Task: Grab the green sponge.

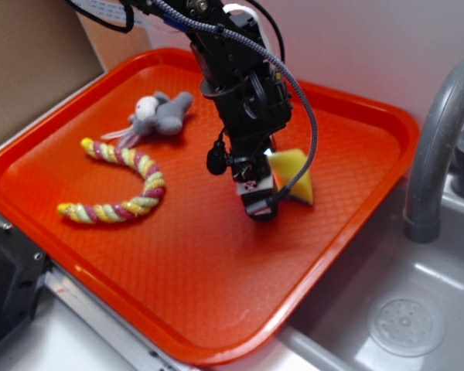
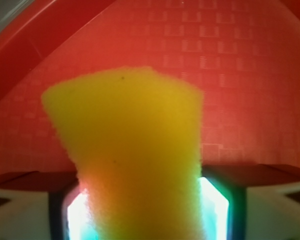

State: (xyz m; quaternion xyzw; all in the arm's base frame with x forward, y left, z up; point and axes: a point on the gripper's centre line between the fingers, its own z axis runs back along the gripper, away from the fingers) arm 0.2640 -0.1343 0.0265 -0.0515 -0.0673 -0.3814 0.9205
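Note:
The green sponge (image 1: 294,176) is a yellow foam wedge on the right part of the orange tray (image 1: 185,286). In the wrist view the sponge (image 2: 135,150) fills the middle, squeezed narrower between the two fingers (image 2: 72,212). My gripper (image 1: 264,189) stands over the tray, pointing down, with its jaws closed on the sponge's left end. The sponge's dark scouring face shows only as a thin edge at its lower right. I cannot tell if the sponge rests on the tray or is just above it.
A grey plush animal (image 1: 161,114) lies at the tray's back left. A yellow-pink-green twisted rope toy (image 1: 127,185) lies at the left. A grey faucet (image 1: 441,139) and sink (image 1: 402,309) are to the right of the tray. Cardboard stands at the far left.

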